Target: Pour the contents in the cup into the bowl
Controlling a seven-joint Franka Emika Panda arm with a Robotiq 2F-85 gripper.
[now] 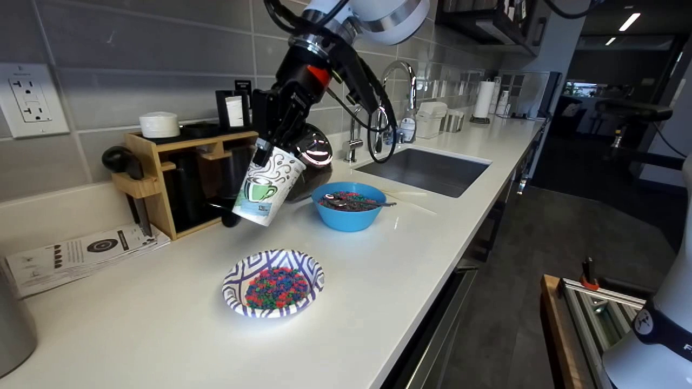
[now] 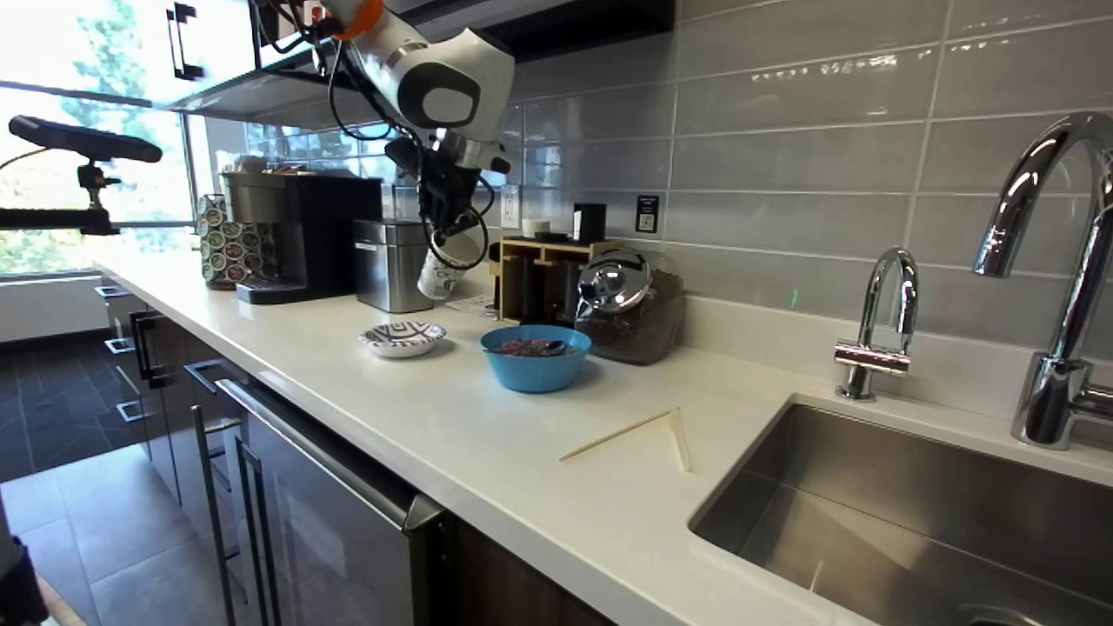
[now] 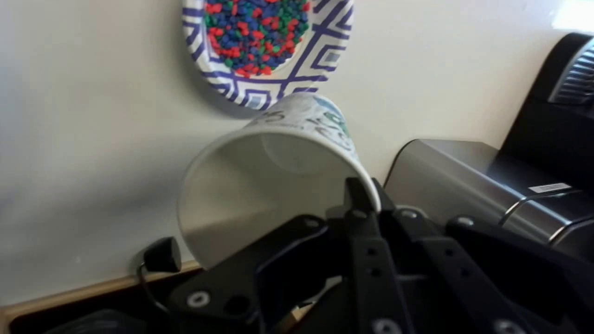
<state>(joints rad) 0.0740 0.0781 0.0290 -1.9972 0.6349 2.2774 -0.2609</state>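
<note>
The cup point(image 1: 268, 188), white with a green mug print, hangs tilted above the counter in both exterior views; it also shows here point(image 2: 440, 276). My gripper point(image 1: 263, 152) is shut on the cup's rim. In the wrist view the fingertips point(image 3: 369, 197) pinch the rim, one inside and one outside. The cup's point(image 3: 278, 185) pale inside shows no contents; its lowest part is hidden by the rim. The bowl point(image 1: 238, 275), white with a blue pattern, sits upright on the counter, holding red, blue and green bits. In the wrist view, the bowl point(image 3: 325, 58) lies beyond the cup's base.
A blue bowl point(image 1: 346, 220) with similar bits and a spoon stands near the cup. A wooden organizer point(image 1: 162, 194) and a glass jar point(image 2: 639, 322) stand by the wall. A steel canister point(image 2: 396, 274), a coffee machine point(image 2: 335, 235) and a sink point(image 2: 869, 487) line the counter.
</note>
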